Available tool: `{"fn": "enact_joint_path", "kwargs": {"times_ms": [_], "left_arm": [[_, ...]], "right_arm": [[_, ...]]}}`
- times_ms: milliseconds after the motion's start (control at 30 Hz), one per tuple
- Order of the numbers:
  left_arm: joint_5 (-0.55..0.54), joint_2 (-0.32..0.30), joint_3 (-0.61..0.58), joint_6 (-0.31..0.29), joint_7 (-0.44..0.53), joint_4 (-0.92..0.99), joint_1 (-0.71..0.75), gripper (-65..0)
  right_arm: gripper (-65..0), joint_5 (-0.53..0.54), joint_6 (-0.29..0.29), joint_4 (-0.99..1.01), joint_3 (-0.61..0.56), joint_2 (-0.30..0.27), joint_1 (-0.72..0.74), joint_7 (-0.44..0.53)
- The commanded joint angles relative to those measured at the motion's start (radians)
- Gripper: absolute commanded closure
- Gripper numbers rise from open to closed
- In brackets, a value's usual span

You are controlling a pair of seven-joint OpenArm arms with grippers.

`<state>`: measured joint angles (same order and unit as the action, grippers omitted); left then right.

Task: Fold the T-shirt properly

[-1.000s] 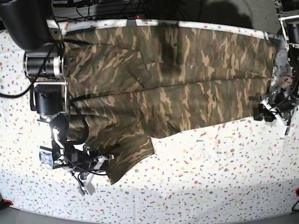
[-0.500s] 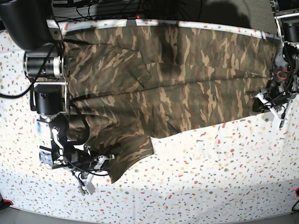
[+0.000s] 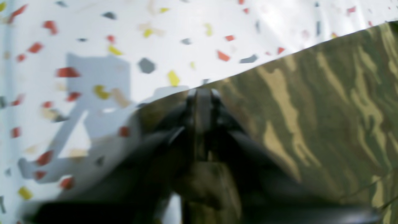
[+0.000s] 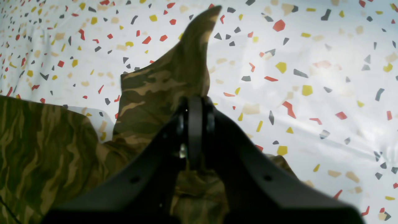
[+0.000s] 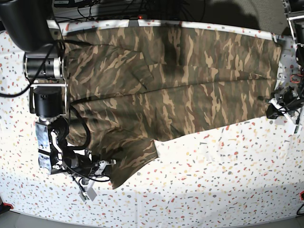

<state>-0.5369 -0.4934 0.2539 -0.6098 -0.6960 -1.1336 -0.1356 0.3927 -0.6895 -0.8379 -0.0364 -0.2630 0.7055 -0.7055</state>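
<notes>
The camouflage T-shirt (image 5: 180, 80) lies spread across the far half of the table, with one sleeve hanging toward the front left. My right gripper (image 5: 105, 165) sits at that sleeve. In the right wrist view the right gripper (image 4: 194, 102) is shut on the T-shirt (image 4: 155, 84), and a point of cloth sticks out past the tips. My left gripper (image 5: 274, 111) is at the hem corner on the right side. The left wrist view is blurred; there the left gripper (image 3: 202, 93) has its jaws together on the edge of the T-shirt (image 3: 311, 109).
A white cover with coloured speckles (image 5: 213, 180) lies over the table. The black arm column (image 5: 45, 66) stands over the shirt's left edge. Cables (image 5: 118, 7) run behind the far edge. A small red part (image 5: 301, 194) shows at the right border.
The left gripper has shifted a little to the right along the hem corner. The right gripper has risen slightly with the sleeve, which now hangs more bunched.
</notes>
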Motion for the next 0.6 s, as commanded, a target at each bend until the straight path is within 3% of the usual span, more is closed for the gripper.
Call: {"fn": "enact_joint_path", "kwargs": {"times_ms": [0,133,300,433,467,533,567], "left_arm": [[-0.013,-0.023,0.005,-0.006,0.003,-0.019,-0.020,-13.9],[-0.014,-0.012,0.005,-0.007,-0.076,-0.018,-0.019,-15.7],[-0.011,0.020,0.005,-0.008,-0.074,-0.018,-0.020,-15.7],[0.105,0.037,0.005,-0.008,-0.055,-0.018,-0.019,-15.3],[0.118,0.036,0.005,-0.007,-0.055,-0.018,-0.019,-13.3],[0.113,0.028,0.005,-0.004,-0.050,-0.018,-0.019,-0.2],[0.097,0.023,0.005,-0.004,-0.043,-0.018,-0.019,0.0]], "right_arm": [[0.0,0.012,-0.009,-0.019,0.002,-0.009,0.039,0.019],[0.0,0.013,-0.009,-0.019,0.002,-0.008,0.039,0.019],[0.0,0.073,-0.009,-0.019,0.002,-0.008,0.039,-0.017],[0.0,0.090,-0.009,-0.019,0.002,-0.009,0.039,-0.046],[0.0,0.090,-0.009,-0.019,0.002,-0.009,0.039,-0.052],[0.0,0.092,-0.009,-0.019,0.002,-0.008,0.039,-0.055],[0.0,0.096,-0.009,-0.020,0.002,-0.009,0.039,-0.055]]}}
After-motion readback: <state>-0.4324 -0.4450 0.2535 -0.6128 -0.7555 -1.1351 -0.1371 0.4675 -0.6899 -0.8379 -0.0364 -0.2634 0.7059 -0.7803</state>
